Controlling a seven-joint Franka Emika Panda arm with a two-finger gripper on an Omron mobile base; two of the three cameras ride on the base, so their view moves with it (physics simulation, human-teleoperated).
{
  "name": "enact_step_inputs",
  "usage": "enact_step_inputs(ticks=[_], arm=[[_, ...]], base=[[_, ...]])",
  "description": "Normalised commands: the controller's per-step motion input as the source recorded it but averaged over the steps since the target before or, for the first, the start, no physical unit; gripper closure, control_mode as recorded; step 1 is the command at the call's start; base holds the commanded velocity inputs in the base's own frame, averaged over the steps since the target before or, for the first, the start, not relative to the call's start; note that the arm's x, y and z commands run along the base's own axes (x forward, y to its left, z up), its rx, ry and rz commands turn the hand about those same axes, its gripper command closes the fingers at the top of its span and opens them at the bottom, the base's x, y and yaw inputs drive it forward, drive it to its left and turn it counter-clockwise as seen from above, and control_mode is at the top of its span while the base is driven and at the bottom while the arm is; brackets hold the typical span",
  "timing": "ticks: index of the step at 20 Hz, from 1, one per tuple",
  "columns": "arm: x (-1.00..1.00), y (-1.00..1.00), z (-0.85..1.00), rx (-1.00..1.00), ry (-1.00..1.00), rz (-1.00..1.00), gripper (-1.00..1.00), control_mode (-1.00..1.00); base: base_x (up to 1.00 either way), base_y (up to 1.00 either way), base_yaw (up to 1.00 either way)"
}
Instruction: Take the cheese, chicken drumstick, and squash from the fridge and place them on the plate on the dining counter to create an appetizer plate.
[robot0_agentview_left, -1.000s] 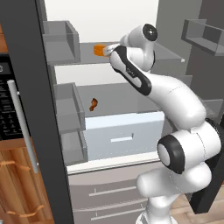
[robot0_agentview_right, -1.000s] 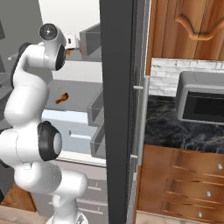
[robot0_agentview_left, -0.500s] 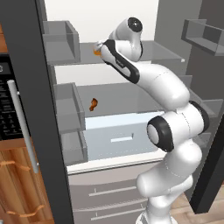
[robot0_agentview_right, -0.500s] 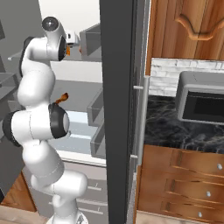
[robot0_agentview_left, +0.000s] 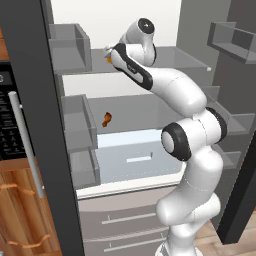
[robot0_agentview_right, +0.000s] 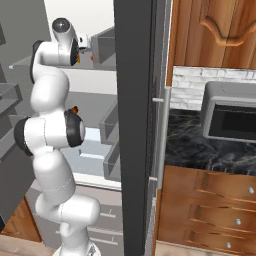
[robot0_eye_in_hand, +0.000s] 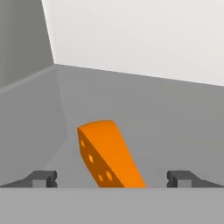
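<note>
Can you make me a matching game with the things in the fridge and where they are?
Things:
1. cheese
2. chicken drumstick
3. gripper
4. pale drawer

Places or states:
A. lying on the lower shelf, above the drawer
B. open, with a fingertip on each side of the orange wedge
C. on the upper shelf, right in front of the hand
D. at the bottom of the fridge's white inside, pushed shut

Pairs: 1-C, 2-A, 3-B, 4-D

Cheese (robot0_eye_in_hand: 109, 155) between the spread fingertips (robot0_eye_in_hand: 43, 178), bare shelf (robot0_eye_in_hand: 175, 127) around it (side wall left)
</note>
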Motion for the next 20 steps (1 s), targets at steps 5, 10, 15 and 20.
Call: enact_step_inputs(ticks=[5, 10, 15, 20], arm=[[0.12, 0.06, -0.3, 0.0, 0.0, 0.0, -1.0, -1.0], [0.15, 0.12, -0.38, 0.0, 0.0, 0.01, 1.0, -1.0], [0.32, 0.16, -0.53, 0.0, 0.0, 0.04, 1.0, -1.0], [0.26, 0.33, -0.71, -0.02, 0.04, 0.04, 1.0, -1.0]], base=[[0.0, 0.0, 0.0], [0.0, 0.0, 0.0], [0.0, 0.0, 0.0], [0.0, 0.0, 0.0]])
